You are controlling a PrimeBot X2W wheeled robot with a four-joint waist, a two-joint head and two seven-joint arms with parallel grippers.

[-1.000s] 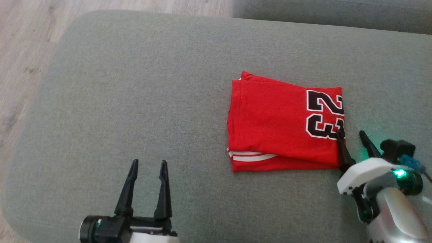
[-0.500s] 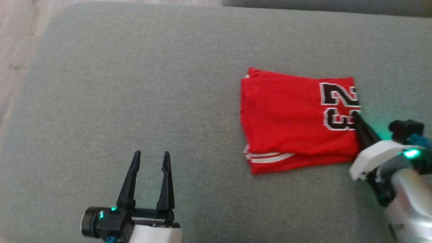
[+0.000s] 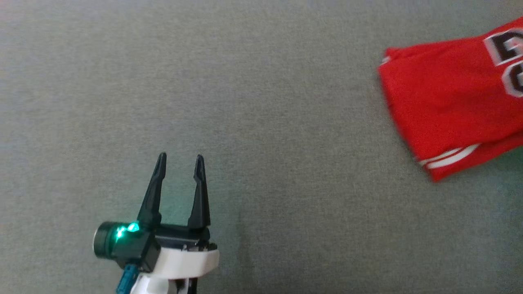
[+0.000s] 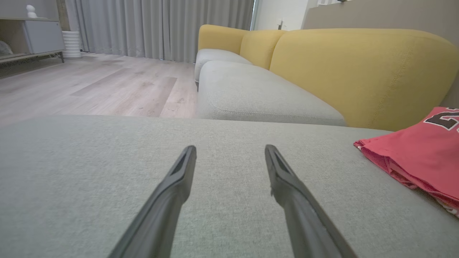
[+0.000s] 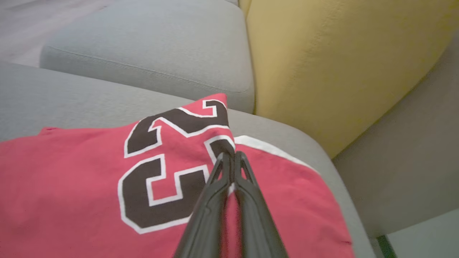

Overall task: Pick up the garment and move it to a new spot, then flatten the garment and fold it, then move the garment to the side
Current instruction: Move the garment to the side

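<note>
Folded red garment (image 3: 449,98) lies on the grey cushion (image 3: 261,102), at the far right of the head view and cut by the frame edge. It looks a bit blurred there. Black number with white outline is on its top layer, and white stripe trim shows at the near lower corner. Left gripper (image 3: 180,156) is at lower left of the head view, well apart from the garment. Its fingers (image 3: 152,192) are spread wide and hold nothing, with bare cushion between them. The left wrist view shows the same: left gripper (image 4: 230,148) fingers apart, low over the grey cushion (image 4: 89,161), and the garment (image 4: 416,157) off to the right, layered edges visible. Beyond are a second grey seat (image 4: 251,96), yellow backrest (image 4: 358,71), wood floor (image 4: 89,82) and grey curtains (image 4: 161,28). In the right wrist view the right gripper (image 5: 232,154) has its fingers (image 5: 211,200) pressed together, pinching garment (image 5: 71,193) fabric at the edge of the number. A white stripe sits just right of the tips. The garment rests near the cushion's (image 5: 53,96) rounded corner, with the yellow backrest (image 5: 322,53) behind.
</note>
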